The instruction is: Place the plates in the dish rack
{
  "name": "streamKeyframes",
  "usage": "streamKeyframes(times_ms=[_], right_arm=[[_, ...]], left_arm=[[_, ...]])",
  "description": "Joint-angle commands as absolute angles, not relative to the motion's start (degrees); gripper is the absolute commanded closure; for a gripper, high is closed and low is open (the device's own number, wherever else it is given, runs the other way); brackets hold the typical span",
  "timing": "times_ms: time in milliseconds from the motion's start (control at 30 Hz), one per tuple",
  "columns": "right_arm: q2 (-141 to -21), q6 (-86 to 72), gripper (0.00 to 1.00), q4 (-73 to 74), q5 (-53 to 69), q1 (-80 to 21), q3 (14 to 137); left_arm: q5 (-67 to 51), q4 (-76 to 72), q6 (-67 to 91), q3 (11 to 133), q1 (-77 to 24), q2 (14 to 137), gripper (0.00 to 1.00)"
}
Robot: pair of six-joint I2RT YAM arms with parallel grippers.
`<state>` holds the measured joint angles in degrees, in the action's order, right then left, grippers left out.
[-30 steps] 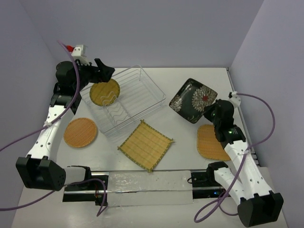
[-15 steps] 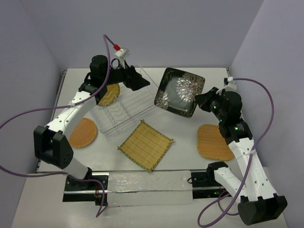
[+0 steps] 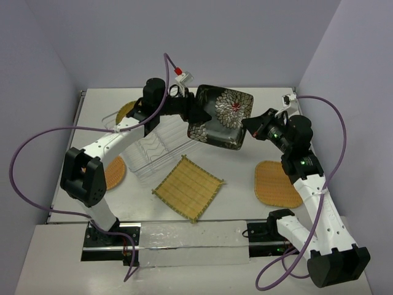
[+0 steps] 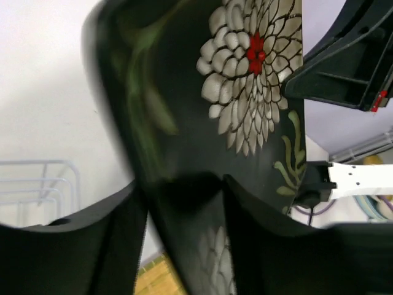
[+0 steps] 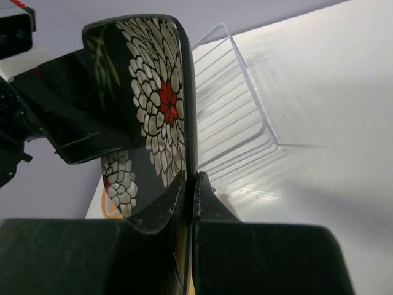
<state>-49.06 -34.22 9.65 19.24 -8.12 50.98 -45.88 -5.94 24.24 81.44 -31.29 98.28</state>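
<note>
The square black white-flowered plate (image 3: 222,117) (image 4: 245,80) (image 5: 153,92) hangs tilted in the air beside the right end of the dish rack (image 3: 161,138). My right gripper (image 3: 250,126) (image 5: 190,178) is shut on its right edge. My left gripper (image 3: 198,115) (image 4: 178,184) straddles the opposite edge, its fingers still closing. One round orange plate (image 3: 126,111) stands in the rack's far left end. Another round orange plate (image 3: 115,173) lies left of the rack, partly behind my left arm. The yellow bamboo plate (image 3: 187,187) and the rounded-square orange plate (image 3: 276,183) lie flat on the table.
The rack's wire wall (image 5: 236,117) lies just beyond the held plate in the right wrist view. Purple cables loop off both arms. Walls close in the table on the left, back and right.
My right gripper has lifted the black plate off the table and carried it left toward the rack. My left arm swung right from the rack's far left end and is closing on the plate's other edge.
</note>
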Motion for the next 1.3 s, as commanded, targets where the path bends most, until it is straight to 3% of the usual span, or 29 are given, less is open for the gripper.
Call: streamKeyframes(times_ms=[0, 67, 200, 233, 267, 433, 500, 667, 867, 1067, 1267], right_arm=[[-46.7, -38.58, 1.0, -5.07, 22.8, -8.17, 52.06], [-46.85, -38.67, 1.0, -5.01, 22.45, -8.17, 51.74], [-47.62, -36.94, 1.0, -4.52, 21.29, -8.17, 51.0], [-48.05, -36.14, 0.96, -3.95, 21.37, -8.16, 51.13], [-48.75, -35.02, 0.8, -3.53, 21.44, -8.09, 51.41], [-52.38, -31.17, 0.31, 0.03, 20.89, -8.17, 52.94], [-53.63, -29.3, 0.2, 4.01, 19.33, -8.09, 54.65], [-53.82, -25.67, 0.14, 7.04, 13.52, -7.95, 55.44], [-55.19, -22.47, 0.13, 10.66, 10.08, -7.56, 56.48], [-57.88, -21.03, 0.13, 12.28, 8.11, -7.56, 57.55], [-60.42, -20.4, 0.13, 13.2, 6.38, -7.47, 58.5]], left_arm=[[-46.43, -9.97, 24.5, 84.93, -31.55, 97.3, 0.71], [-44.66, -9.09, 23.73, 85.37, -31.47, 96.43, 0.98], [-38.52, -7.33, 20.47, 84.51, -31.06, 92.32, 1.0], [-37.25, -7.04, 19.88, 84.39, -30.81, 91.53, 1.0], [-35.57, -6.69, 18.76, 84.46, -30.59, 90.48, 1.0], [-33.92, 4.71, 5.87, 88.41, -27.81, 87.1, 1.0], [-28.99, 11.37, -0.43, 92.13, -26.94, 85.74, 1.0], [-20.16, 27.52, -19.99, 96.43, -24.07, 81.74, 1.0], [-9.72, 36.57, -40.59, 92.37, -19.91, 75.72, 1.0], [-4.05, 39.56, -45.22, 96.44, -15.97, 75.93, 1.0], [2.15, 45.86, -46.2, 103.24, -15.03, 85.45, 1.0]])
